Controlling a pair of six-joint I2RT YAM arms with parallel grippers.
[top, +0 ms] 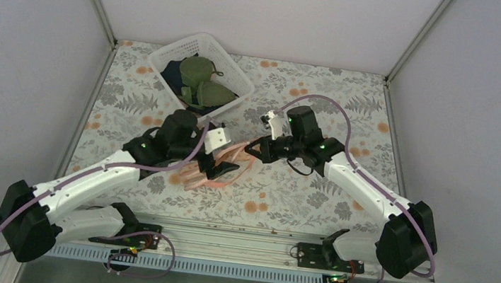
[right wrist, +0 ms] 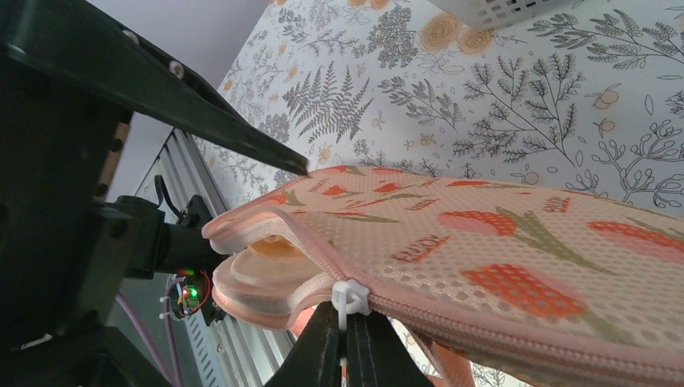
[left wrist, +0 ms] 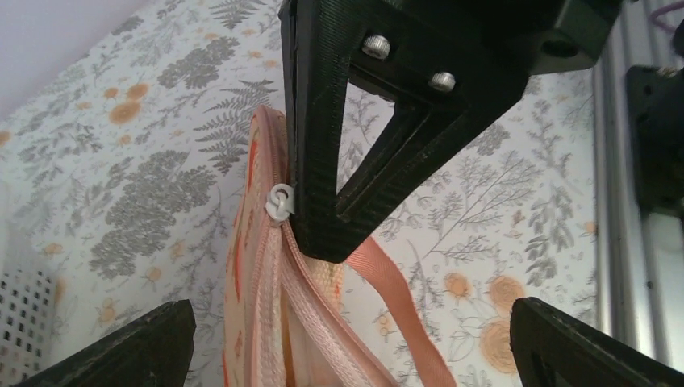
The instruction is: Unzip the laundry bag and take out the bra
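The laundry bag (top: 210,167), peach-pink with orange-red flowers, lies between my two grippers at mid-table. In the right wrist view the laundry bag (right wrist: 500,242) is raised off the table and its zipper is parted at the left end. A smooth peach cup edge, apparently the bra (right wrist: 270,248), shows in that gap. My right gripper (right wrist: 345,310) is shut on the white zipper pull (right wrist: 349,297). In the left wrist view the zipper pull (left wrist: 280,201) sits at the right gripper's finger. My left gripper (left wrist: 355,339) is open wide, with the bag (left wrist: 266,322) edge-on between its fingers, not touching them.
A white lattice basket (top: 202,72) with olive-green bras (top: 204,85) stands at the back left, just behind the left arm. A peach ribbon strap (left wrist: 403,298) hangs from the bag. The metal rail (top: 237,236) runs along the near table edge.
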